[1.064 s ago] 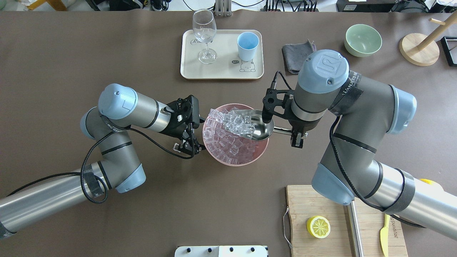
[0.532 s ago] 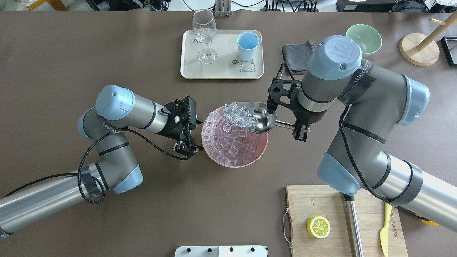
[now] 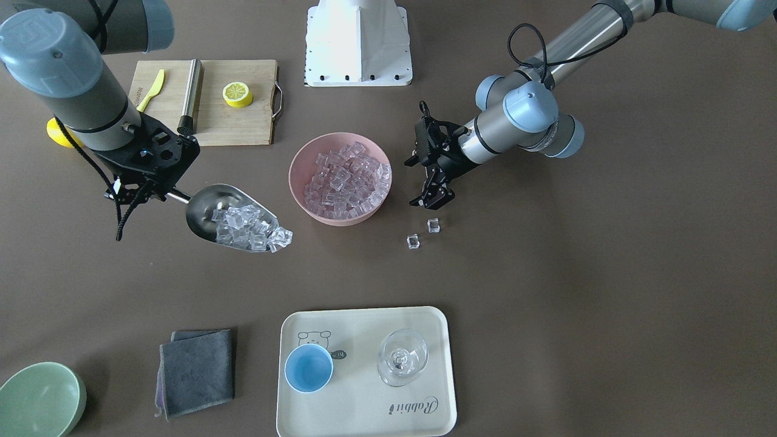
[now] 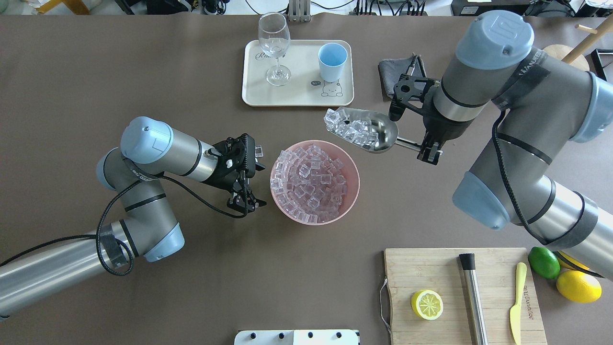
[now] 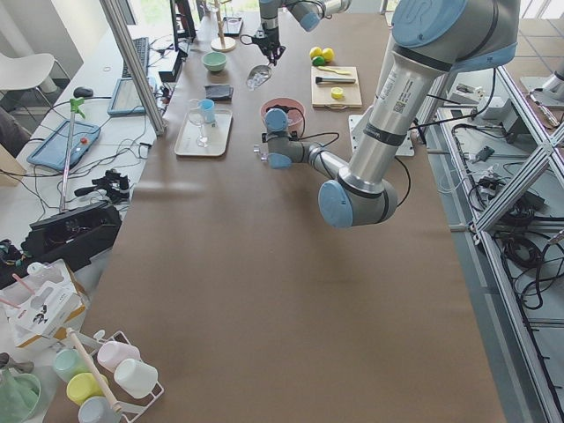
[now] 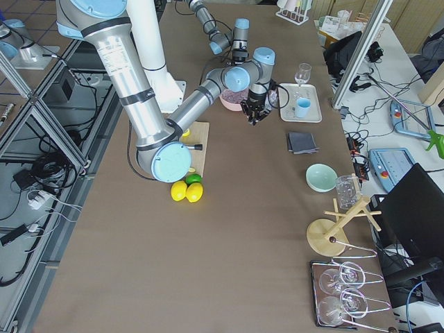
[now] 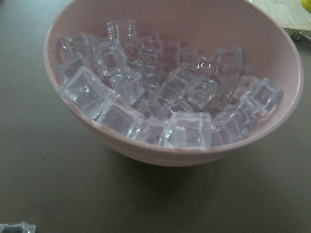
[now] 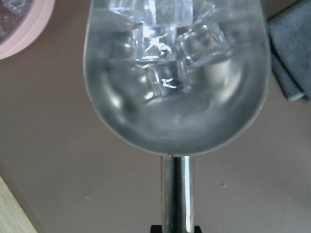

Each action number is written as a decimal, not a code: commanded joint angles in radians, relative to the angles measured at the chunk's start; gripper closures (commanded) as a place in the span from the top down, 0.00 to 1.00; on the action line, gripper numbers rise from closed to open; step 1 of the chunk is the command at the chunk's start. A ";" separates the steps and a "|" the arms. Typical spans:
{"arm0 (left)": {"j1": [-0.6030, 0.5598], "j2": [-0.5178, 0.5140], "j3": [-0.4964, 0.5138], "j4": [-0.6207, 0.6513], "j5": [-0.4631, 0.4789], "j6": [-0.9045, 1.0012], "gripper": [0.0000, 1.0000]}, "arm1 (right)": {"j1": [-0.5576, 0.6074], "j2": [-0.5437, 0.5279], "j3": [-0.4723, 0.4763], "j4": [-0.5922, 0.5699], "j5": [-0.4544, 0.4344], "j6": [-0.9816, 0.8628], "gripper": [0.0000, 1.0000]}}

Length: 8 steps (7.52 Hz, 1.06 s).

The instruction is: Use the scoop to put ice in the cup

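Observation:
My right gripper (image 4: 426, 147) is shut on the handle of the silver scoop (image 4: 378, 132), which hangs above the table between the pink bowl (image 4: 352, 191) and the grey cloth. Several ice cubes (image 4: 349, 128) lie at the scoop's open lip, also in the right wrist view (image 8: 160, 48). More ice (image 7: 184, 97) fills the pink bowl. The light-blue cup (image 4: 332, 61) stands empty on the tray, also in the front view (image 3: 308, 368). My left gripper (image 4: 245, 203) is open and empty, just left of the bowl and apart from it.
A wine glass (image 4: 274, 38) stands on the tray beside the cup. Two loose ice cubes (image 3: 413, 242) lie on the table near my left gripper. A grey cloth (image 3: 195, 370), a green bowl (image 3: 39, 397) and a cutting board (image 4: 431, 268) with a lemon half and a steel cylinder are on the right side.
My right arm lifted the loaded scoop out of the pink bowl and carried it away toward the grey cloth. My left gripper drew back from the bowl's rim.

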 commanded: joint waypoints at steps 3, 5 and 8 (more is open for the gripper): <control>-0.112 0.071 -0.194 0.311 -0.156 -0.003 0.97 | 0.293 -0.088 -0.285 0.184 0.186 -0.012 0.00; -0.194 0.143 -0.348 0.579 -0.156 -0.014 0.98 | 0.312 -0.102 -0.335 0.234 0.174 -0.017 0.00; -0.375 0.181 -0.409 0.918 -0.152 -0.087 0.98 | 0.312 -0.047 -0.358 0.225 0.131 -0.005 0.00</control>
